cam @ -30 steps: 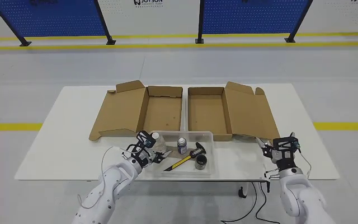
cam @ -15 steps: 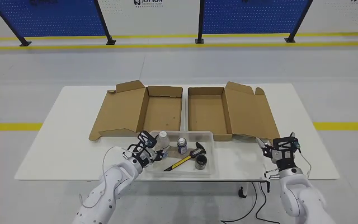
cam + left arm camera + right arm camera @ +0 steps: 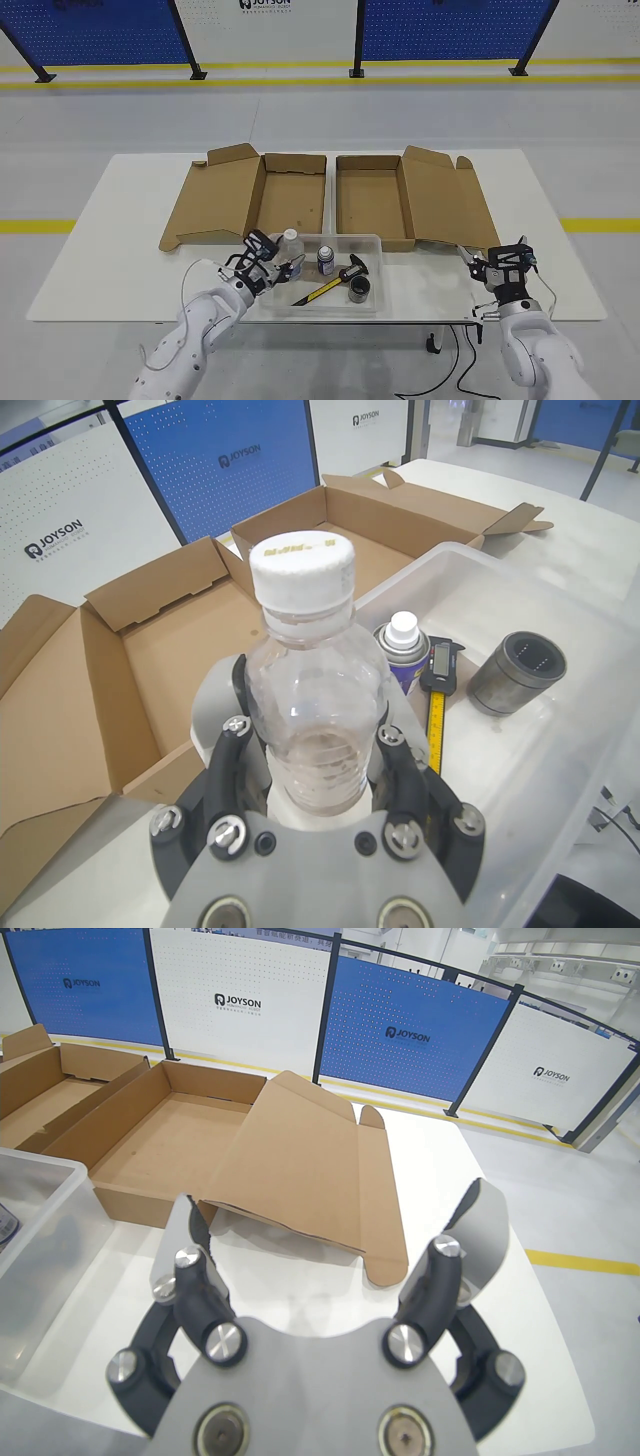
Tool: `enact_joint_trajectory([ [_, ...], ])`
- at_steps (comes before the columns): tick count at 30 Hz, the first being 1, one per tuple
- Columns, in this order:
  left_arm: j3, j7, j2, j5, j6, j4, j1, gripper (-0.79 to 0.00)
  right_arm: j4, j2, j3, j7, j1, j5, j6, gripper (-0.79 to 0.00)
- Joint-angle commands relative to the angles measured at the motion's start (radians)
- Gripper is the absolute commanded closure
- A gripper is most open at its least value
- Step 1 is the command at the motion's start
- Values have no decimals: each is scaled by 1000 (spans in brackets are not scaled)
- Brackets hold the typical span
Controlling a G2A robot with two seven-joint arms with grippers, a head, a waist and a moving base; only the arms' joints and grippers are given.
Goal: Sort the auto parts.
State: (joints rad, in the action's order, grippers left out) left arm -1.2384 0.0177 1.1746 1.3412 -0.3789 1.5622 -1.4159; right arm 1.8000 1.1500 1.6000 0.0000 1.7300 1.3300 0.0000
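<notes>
Three in bin: spray can, caliper, steel sleeve.
Left gripper: clenched on bottle.
Right gripper: fingers spread.

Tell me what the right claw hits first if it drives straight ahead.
Likely the box lid lying open on the table ahead of the right claw; depth is unclear, so it may pass over it.

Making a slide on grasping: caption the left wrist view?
Left tool grips a clear white-capped bottle; spray can, caliper and metal cylinder sit in the plastic bin beyond.
</notes>
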Motion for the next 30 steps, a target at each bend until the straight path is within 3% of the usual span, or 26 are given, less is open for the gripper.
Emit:
enact_joint_trajectory([
  [1,-17,-2,-3,-14,-12,29,-9,0,0,0,0,0,0,0,0,-785],
  [14,-138,38,-36,-79,-220,283,-133,0,0,0,0,0,0,0,0,-785],
  [19,-153,48,-42,-87,-254,319,-154,0,0,0,0,0,0,0,0,-785],
  [30,-142,46,-44,-75,-219,319,-132,0,0,0,0,0,0,0,0,-785],
])
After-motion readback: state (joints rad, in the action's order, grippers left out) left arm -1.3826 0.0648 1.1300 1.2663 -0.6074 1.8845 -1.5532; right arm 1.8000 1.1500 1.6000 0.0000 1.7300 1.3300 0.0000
